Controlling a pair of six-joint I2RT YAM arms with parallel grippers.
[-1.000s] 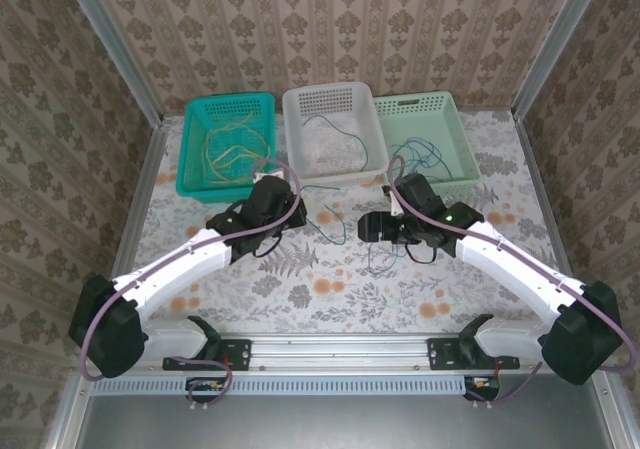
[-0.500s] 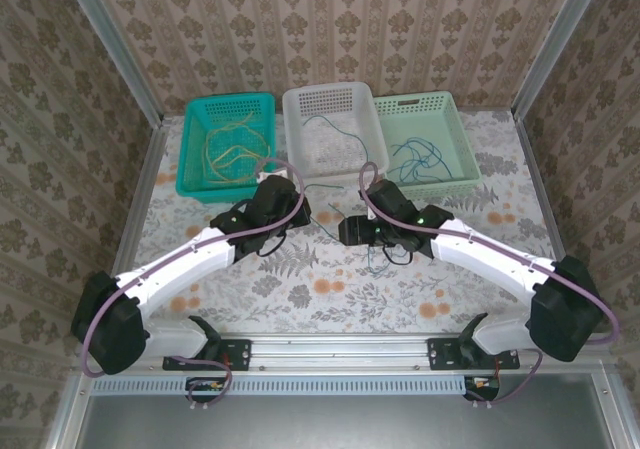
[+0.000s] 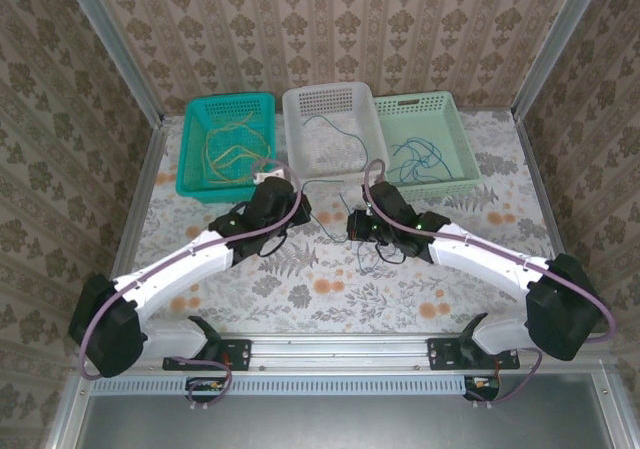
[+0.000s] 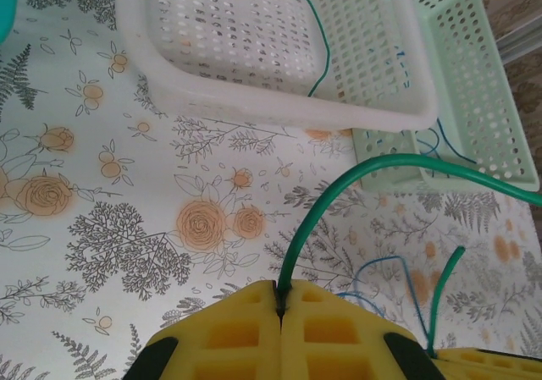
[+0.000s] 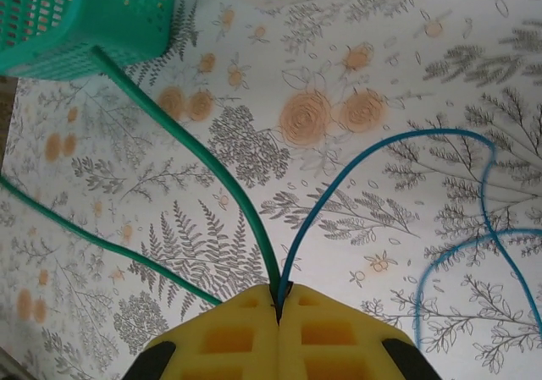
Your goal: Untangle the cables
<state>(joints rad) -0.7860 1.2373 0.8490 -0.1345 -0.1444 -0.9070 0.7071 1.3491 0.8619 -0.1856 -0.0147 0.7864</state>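
On the table between the arms lie a dark green cable [image 3: 327,225] and a blue cable [image 3: 366,258], loosely crossing. My left gripper [image 4: 280,289] is shut on the green cable [image 4: 356,175], which arcs up and off to the right. My right gripper [image 5: 279,292] is shut on both the green cable [image 5: 195,147] and the blue cable [image 5: 356,173], pinched together at the tips. In the top view the left gripper [image 3: 300,213] and right gripper [image 3: 352,227] sit close together just in front of the white basket. Yellow cables [image 3: 230,147] lie in the teal basket.
Three baskets stand in a row at the back: teal basket [image 3: 193,169], white basket [image 3: 330,177] with a green strand inside, light green basket [image 3: 462,164] with blue strands. The white basket's rim [image 4: 279,113] is just ahead of the left gripper. Walls close in on both sides.
The right arm has swung left toward the left gripper, and its gripper has gone from open to shut on the green and blue cables. The left arm has barely moved.
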